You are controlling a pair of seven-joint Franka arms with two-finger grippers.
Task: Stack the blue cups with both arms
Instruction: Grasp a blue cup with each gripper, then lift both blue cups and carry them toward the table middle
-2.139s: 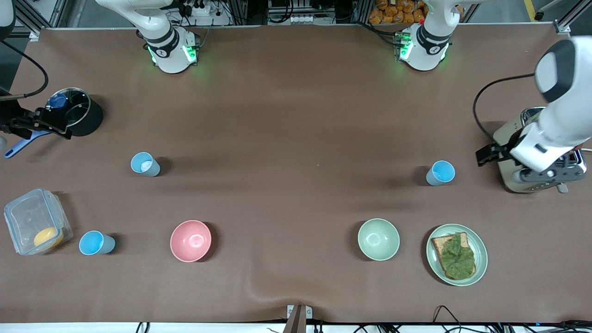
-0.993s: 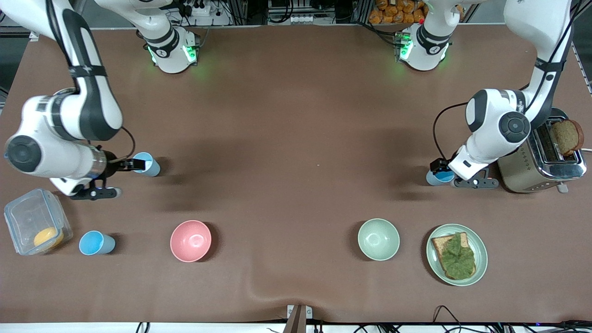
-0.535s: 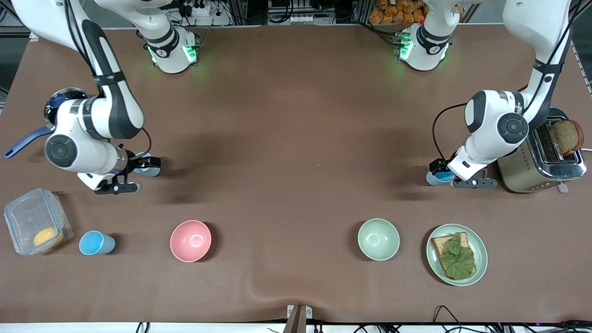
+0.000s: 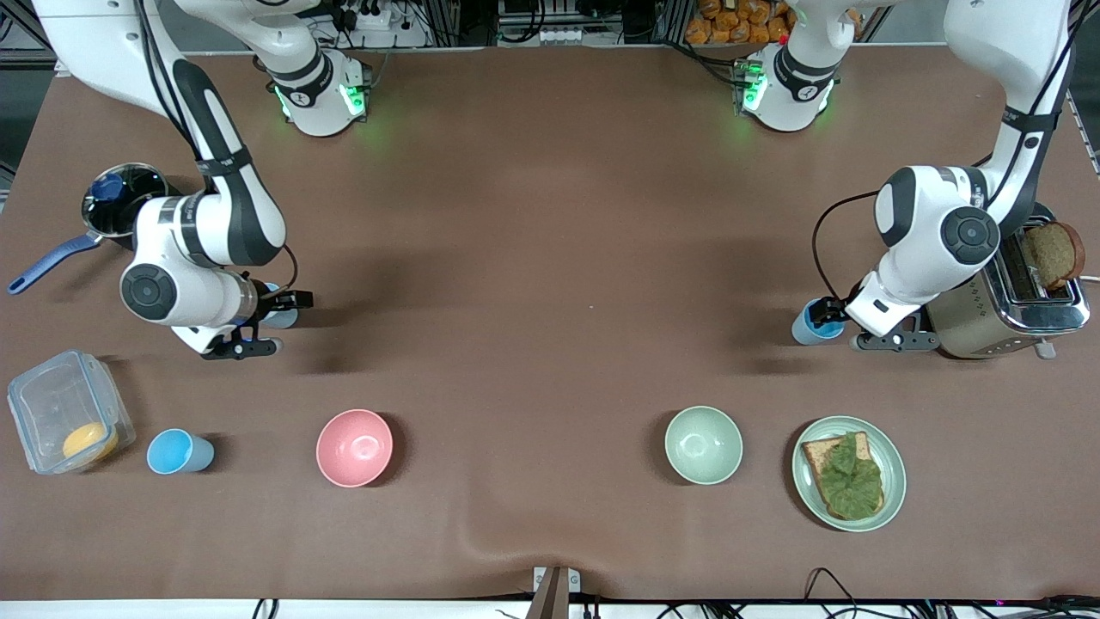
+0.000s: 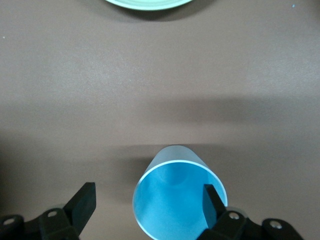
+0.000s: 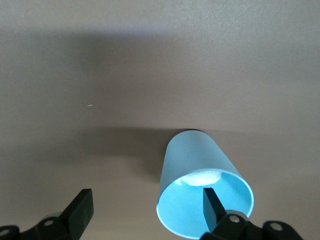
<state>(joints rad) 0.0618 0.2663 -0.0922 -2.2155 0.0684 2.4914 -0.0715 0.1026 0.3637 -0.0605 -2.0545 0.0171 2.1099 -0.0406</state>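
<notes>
Both arms had swung in from the table ends within the last couple of seconds. The left gripper point(image 4: 827, 311) sat at a small light-blue plastic cup point(image 4: 808, 324) beside the toaster point(image 4: 1005, 297), fingers point(image 5: 212, 202) released, one inside the rim. The right gripper point(image 4: 288, 303) matched it at another blue cup point(image 6: 204, 189), also released. A third blue cup point(image 4: 179, 452) stood untouched near the clear container point(image 4: 64, 413). Grasping looked next; nothing was stacked.

No text, label, brand, number or sign can be read on anything here.
</notes>
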